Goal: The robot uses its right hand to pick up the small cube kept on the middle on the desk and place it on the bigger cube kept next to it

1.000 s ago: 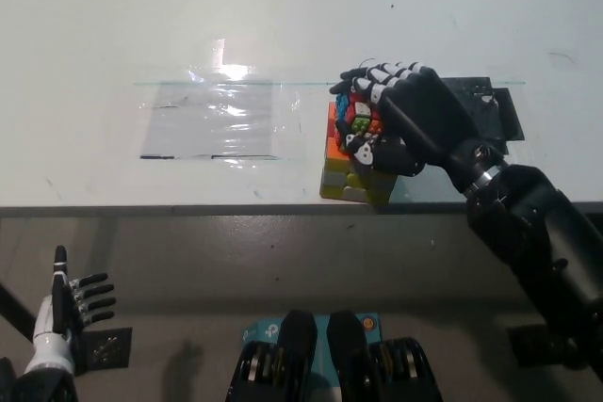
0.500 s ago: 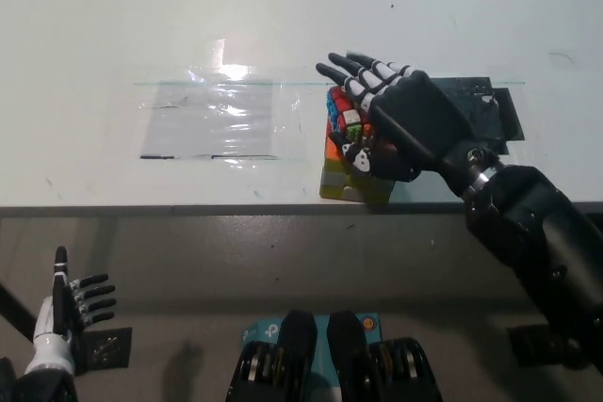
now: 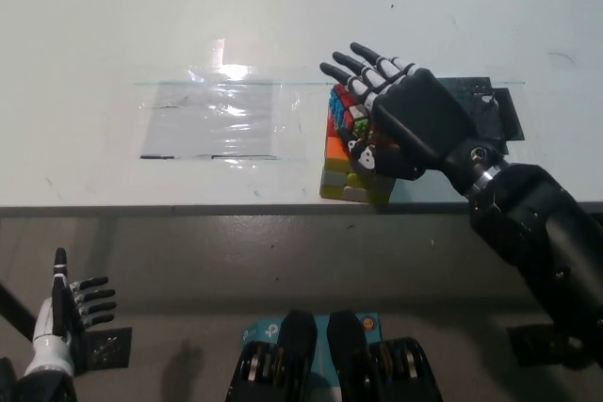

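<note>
We see the black right hand over the near right part of the white bench, its arm coming in from the lower right. Its fingers are spread apart and stretched toward the far left, holding nothing. Under the palm sit the two coloured cubes. The small cube rests on top of the bigger cube, which stands close to the near edge of the bench. The palm hides the right part of both cubes, so we cannot tell whether the hand touches the small cube or only hovers just above it. The small cube shows red, green, blue and orange tiles; the bigger cube shows orange, yellow and grey faces on its left and near sides.

Left of the cubes a clear plastic sheet lies flat on the bench, with glare from a light on its far part. Its right edge reaches near the bigger cube. Behind the right hand a dark mat lies on the bench, partly covered by the wrist.

The white left hand rests low at the near left, below the edge of the bench and well apart from the cubes. Its fingers are apart and it holds nothing.
</note>
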Tool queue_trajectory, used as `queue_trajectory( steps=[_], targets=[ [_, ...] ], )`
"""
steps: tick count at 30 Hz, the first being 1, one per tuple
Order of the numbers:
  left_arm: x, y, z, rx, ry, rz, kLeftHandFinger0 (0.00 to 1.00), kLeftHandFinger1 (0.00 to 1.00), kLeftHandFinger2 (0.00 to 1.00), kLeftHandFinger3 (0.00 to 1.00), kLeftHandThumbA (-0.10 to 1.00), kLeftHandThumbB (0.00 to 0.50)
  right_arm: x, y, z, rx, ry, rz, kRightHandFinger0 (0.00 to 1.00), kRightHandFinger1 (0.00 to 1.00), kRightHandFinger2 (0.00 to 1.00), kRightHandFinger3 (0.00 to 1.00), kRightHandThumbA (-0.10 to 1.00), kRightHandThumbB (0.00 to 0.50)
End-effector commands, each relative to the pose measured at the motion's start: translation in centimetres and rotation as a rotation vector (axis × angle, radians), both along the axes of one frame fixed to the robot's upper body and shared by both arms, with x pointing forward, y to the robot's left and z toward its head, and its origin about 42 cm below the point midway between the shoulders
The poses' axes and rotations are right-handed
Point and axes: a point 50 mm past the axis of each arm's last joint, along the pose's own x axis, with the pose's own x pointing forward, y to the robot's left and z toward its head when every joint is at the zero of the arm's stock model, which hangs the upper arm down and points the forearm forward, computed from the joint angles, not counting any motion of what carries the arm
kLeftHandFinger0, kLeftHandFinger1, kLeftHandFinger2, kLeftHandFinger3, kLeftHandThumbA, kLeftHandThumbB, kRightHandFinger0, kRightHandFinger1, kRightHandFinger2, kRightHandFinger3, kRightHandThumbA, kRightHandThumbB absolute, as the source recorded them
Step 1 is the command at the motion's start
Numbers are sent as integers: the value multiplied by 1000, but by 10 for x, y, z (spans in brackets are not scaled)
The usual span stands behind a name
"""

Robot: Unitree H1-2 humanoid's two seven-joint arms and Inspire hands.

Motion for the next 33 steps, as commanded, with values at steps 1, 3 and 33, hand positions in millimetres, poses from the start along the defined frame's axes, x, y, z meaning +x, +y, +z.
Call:
queue_trajectory(
  steps=[1,3,33],
  targets=[
    [7,9,15,43,-52,-3,585,524,506,496,1000,19,2,-1,24,7,-61,-8,791,1000,1000,1000,496,224],
    [8,9,15,33,-55,-2,583,513,484,475,1000,25,2,-1,25,7,-56,-6,806,1000,1000,1000,614,254],
    [-3,9,3,22,-29,11,541,481,472,469,1000,55,-121,-26,55,184,-44,18,910,1000,1000,1000,675,329]
  ],
)
